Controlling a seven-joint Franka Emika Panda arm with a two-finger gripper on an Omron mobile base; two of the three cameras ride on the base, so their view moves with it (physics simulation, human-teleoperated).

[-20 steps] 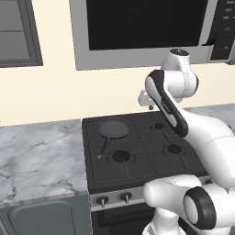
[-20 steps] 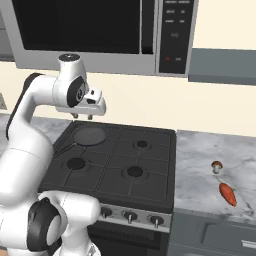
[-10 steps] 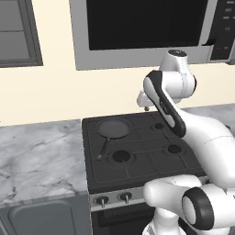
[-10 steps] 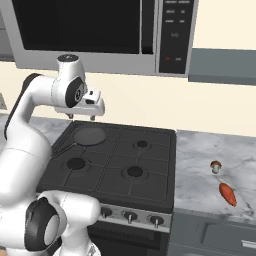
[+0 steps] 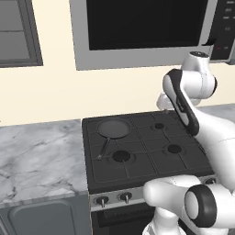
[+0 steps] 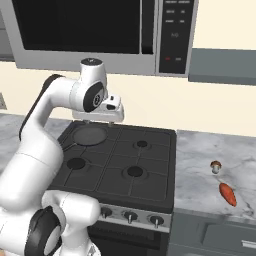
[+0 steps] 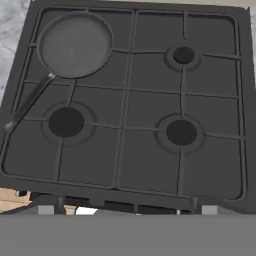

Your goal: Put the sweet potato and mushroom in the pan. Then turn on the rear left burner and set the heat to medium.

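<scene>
On the rear left burner of the black four-burner stove [image 5: 142, 147] sits the round shallow dark grey pan [image 7: 75, 45], empty. Right of the stove, on the grey marble table [image 6: 210, 175], lie the tapered orange-red sweet potato [image 6: 228, 194] and, just behind it, the small brown-capped mushroom [image 6: 216, 166]. Neither is loaded yet, so the first pick is judged pending: the claw [image 6: 111, 112], whose finger state cannot be told, hangs above the stove and must swing right and descend.

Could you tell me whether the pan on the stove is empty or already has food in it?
Empty: the pan shows bare, and the sweet potato and mushroom lie on the counter.
</scene>
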